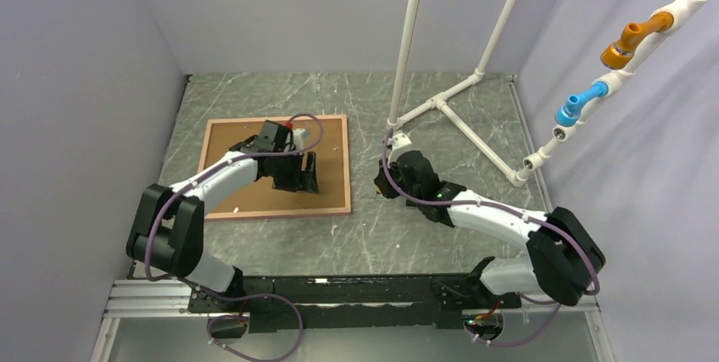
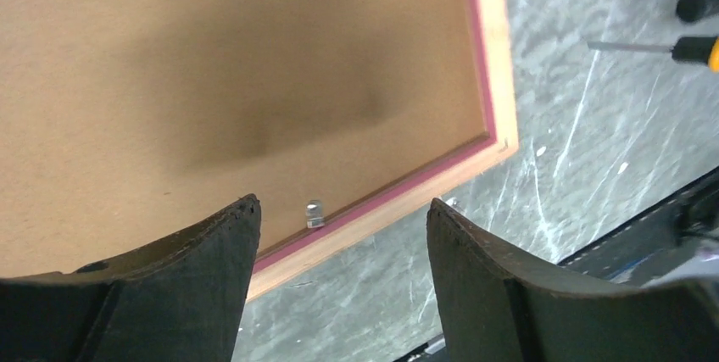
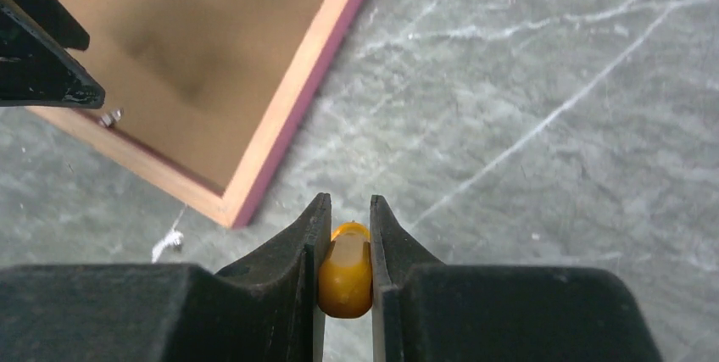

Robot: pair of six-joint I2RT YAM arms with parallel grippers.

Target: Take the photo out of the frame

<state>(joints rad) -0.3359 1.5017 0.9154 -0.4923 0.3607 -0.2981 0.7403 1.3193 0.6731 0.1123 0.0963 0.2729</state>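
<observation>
The pink frame (image 1: 276, 210) lies face down at the left of the table, with the brown backing board (image 1: 237, 137) filling it. The photo is hidden under the board. My left gripper (image 1: 295, 177) is open and empty, hovering over the frame's near edge (image 2: 500, 57), beside a small metal tab (image 2: 314, 214) on the board (image 2: 254, 65). My right gripper (image 1: 381, 186) is to the right of the frame and is shut on a screwdriver's yellow handle (image 3: 345, 269). The frame's corner (image 3: 280, 120) and the tab (image 3: 110, 118) show in the right wrist view.
A white pipe stand (image 1: 441, 103) stands at the back right, with blue (image 1: 581, 103) and orange (image 1: 632, 40) fittings on its slanted pipe. Grey walls close in the left, back and right. A black rail (image 1: 339, 290) runs along the near edge.
</observation>
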